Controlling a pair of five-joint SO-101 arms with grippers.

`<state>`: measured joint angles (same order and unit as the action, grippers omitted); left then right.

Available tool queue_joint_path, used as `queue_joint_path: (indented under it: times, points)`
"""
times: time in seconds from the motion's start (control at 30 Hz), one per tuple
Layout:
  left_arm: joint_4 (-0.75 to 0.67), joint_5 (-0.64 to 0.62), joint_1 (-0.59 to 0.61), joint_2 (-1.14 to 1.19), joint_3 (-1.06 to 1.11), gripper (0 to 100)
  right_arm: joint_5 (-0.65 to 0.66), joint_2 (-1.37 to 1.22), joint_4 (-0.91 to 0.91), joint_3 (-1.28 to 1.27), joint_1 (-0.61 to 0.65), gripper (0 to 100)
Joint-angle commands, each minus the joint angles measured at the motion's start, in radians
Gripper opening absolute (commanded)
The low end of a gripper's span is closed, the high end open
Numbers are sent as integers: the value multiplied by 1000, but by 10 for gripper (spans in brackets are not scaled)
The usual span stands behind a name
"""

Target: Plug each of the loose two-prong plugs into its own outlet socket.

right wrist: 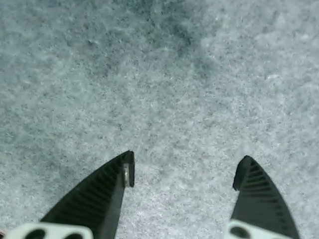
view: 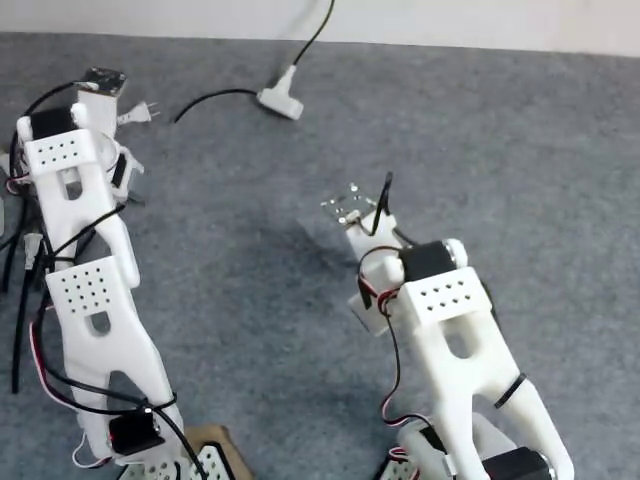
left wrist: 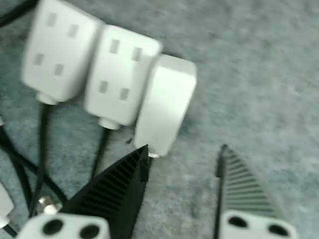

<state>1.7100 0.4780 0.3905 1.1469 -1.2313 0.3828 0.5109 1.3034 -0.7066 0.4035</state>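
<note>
Left pincer [left wrist: 183,149] and right pincer [right wrist: 187,158]: both spread wide, empty.
White outlet sockets [left wrist: 122,74] side by side, black-corded, slotted faces up, on grey table [right wrist: 159,74].

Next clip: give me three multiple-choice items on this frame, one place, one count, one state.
1. Where does the white flat connector on a black cable lie?
A) on the grey felt table cover, near its far edge
B) between the right arm's jaws
C) atop the left arm
2. How many white boxy blocks lie before the left arm's jaws?
A) one
B) three
C) five
3. How do the right arm's jaws stand?
A) shut on a plug
B) shut on a cable
C) open, empty
Answers: 1 A, it lies there; 2 B, three show in a row; 3 C, bare cover shows between them.
</note>
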Motion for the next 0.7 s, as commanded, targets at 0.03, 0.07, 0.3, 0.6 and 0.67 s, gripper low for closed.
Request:
queue_joint_path:
  times: [0.03, 0.07, 0.3, 0.6, 0.67]
  points:
    - [54, 12, -77, 21, 12, 126, -6, 21, 12, 45, 13, 313]
    - [55, 11, -88, 21, 12, 134, -6, 21, 12, 45, 13, 313]
    - [57, -21, -156, 18, 68, 161, -3, 21, 12, 45, 10, 313]
    - [57, -23, -150, -216, 58, 161, -6, 21, 4, 45, 12, 313]
    - [55, -23, -139, -294, 67, 161, -6, 21, 7, 45, 12, 313]
